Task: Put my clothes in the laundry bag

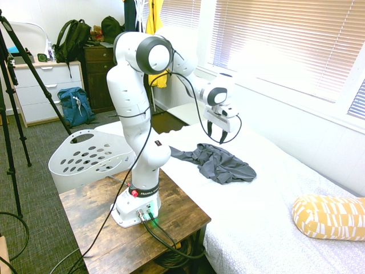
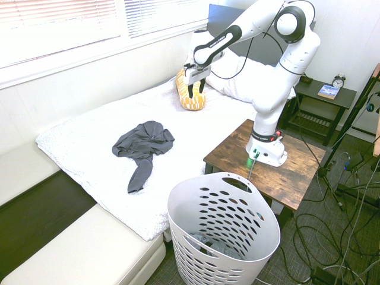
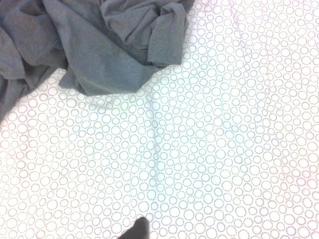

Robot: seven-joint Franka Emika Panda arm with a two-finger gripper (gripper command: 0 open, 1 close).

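Claw [image 2: 196, 90] spread and empty, lining up for the grey shirt
Grey shirt [image 2: 143, 148] lies crumpled on the bed [image 2: 77, 133]; next move likely calls for lowering onto a fold, pinching, then carrying it to the laundry basket [image 2: 222, 228].

Daylight glows through window blinds [image 1: 279, 45] above the bed [image 2: 95, 130]; a wooden chest [image 1: 98, 74] stands on dark grey carpet [image 1: 43, 142] beside white drawers [image 1: 48, 91].

Bright daylight from the windows [image 1: 285, 45] [image 2: 59, 27]; glare bleaches the bedding [image 2: 89, 130] white
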